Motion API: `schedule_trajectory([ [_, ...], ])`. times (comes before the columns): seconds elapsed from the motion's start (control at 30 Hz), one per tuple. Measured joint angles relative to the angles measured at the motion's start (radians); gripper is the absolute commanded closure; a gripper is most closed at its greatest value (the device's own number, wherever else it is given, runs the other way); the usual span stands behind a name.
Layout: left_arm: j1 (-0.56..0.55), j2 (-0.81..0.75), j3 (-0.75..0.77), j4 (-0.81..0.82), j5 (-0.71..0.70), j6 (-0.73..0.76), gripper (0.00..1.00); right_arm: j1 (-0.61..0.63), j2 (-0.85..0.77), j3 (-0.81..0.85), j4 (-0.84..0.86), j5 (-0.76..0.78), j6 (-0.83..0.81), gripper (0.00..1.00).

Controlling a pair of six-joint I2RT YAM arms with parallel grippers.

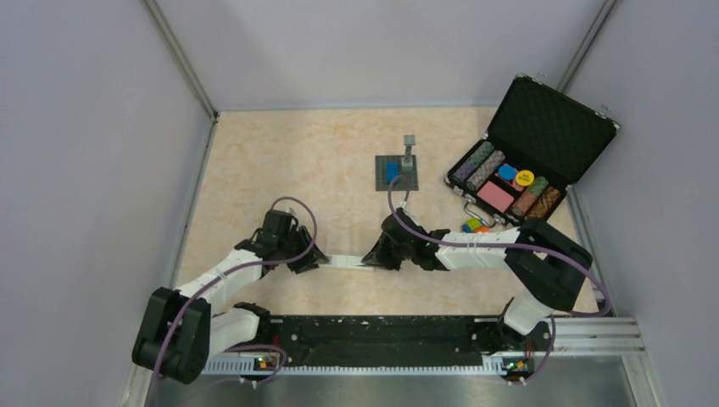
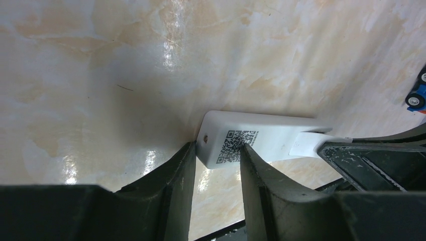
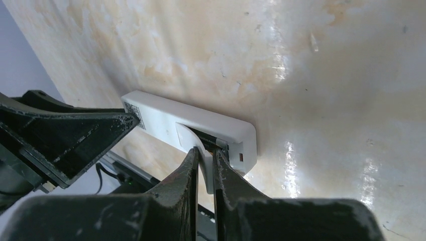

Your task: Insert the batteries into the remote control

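The remote control [image 1: 343,262] is a slim white bar lying on the table between my two grippers. My left gripper [image 1: 312,259] is part open at its left end, the fingers either side of the QR label [image 2: 236,143] in the left wrist view [image 2: 217,150]. My right gripper [image 1: 373,257] is at its other end. In the right wrist view [image 3: 205,153] it is shut on the thin white battery cover [image 3: 187,134], which is lifted off the remote [image 3: 161,113] and bares a dark recess [image 3: 213,142]. I see no loose batteries in any view.
An open black case [image 1: 543,127] with poker chips stands at the back right. A grey baseplate [image 1: 397,180] with a blue block lies behind the grippers. Small coloured toys [image 1: 473,225] lie by the case; a blue toy car [image 2: 417,95] shows at the left wrist view's edge.
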Motion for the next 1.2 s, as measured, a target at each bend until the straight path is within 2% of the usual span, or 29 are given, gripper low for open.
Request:
schedule_trajectory([
  [0.2, 0.005, -0.033, -0.029, 0.024, 0.001, -0.019, 0.61, 0.0, 0.0, -0.038, 0.04, -0.007, 0.105, 0.92],
  [0.37, 0.006, -0.043, -0.037, 0.03, 0.0, -0.021, 0.58, 0.0, 0.001, -0.037, 0.035, -0.006, 0.125, 0.91],
  [0.47, 0.006, -0.043, -0.037, 0.031, -0.001, -0.018, 0.53, 0.0, 0.003, -0.034, 0.032, -0.006, 0.126, 0.9],
  [0.6, 0.002, -0.05, -0.036, 0.035, 0.002, -0.01, 0.39, 0.0, 0.006, -0.029, 0.024, -0.006, 0.126, 0.9],
  [0.73, -0.009, -0.079, -0.032, 0.027, -0.003, 0.005, 0.31, 0.0, 0.011, -0.022, 0.017, -0.007, 0.125, 0.9],
  [1.1, -0.011, -0.136, 0.05, -0.07, -0.087, 0.068, 0.25, 0.001, 0.016, -0.015, 0.011, -0.007, 0.125, 0.88],
  [1.2, -0.023, -0.147, 0.076, -0.086, -0.066, 0.098, 0.33, 0.001, 0.016, -0.015, 0.011, -0.007, 0.125, 0.87],
])
